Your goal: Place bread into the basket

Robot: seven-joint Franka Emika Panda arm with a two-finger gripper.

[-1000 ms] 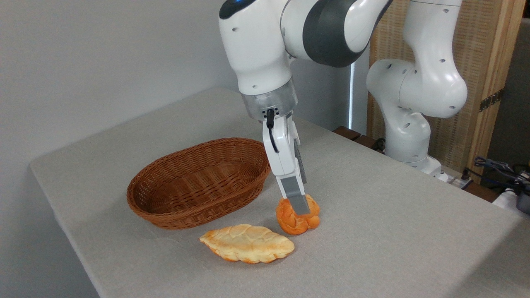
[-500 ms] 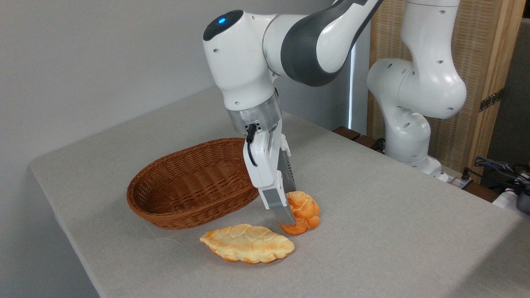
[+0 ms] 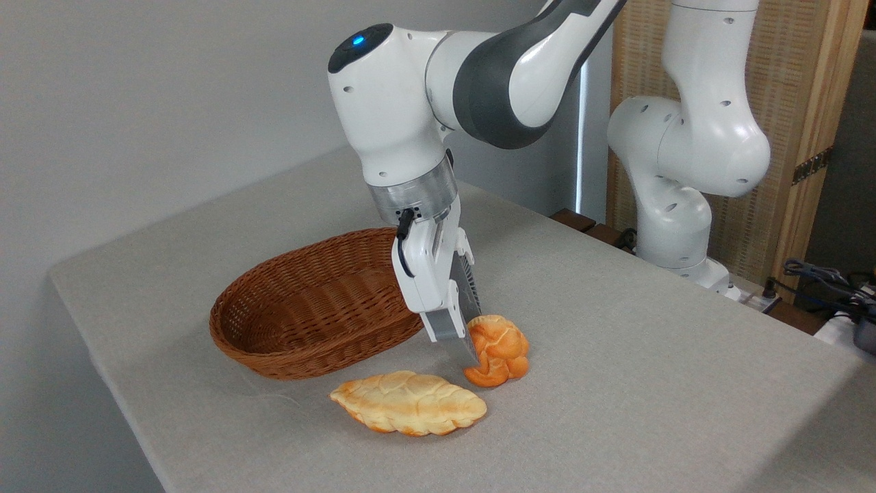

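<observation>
The bread, a small orange-brown knotted bun, lies on the table just right of the basket. My gripper comes down at a slant from the upper left and is closing on the bun's left edge. The near fingertip covers that edge and the far finger is mostly hidden behind it. The bun's underside looks to be touching the cloth. The basket, an oval reddish-brown wicker one, sits to the left with nothing in it, and my gripper's body overlaps its right rim.
A pale golden braided loaf lies in front of the basket and the bun, close to the table's front edge. The arm's white base stands at the back right, with cables beyond the table's right edge.
My gripper came down and to the left and is closing on the bun's left side. The bun still lies on the table, nearly unmoved.
</observation>
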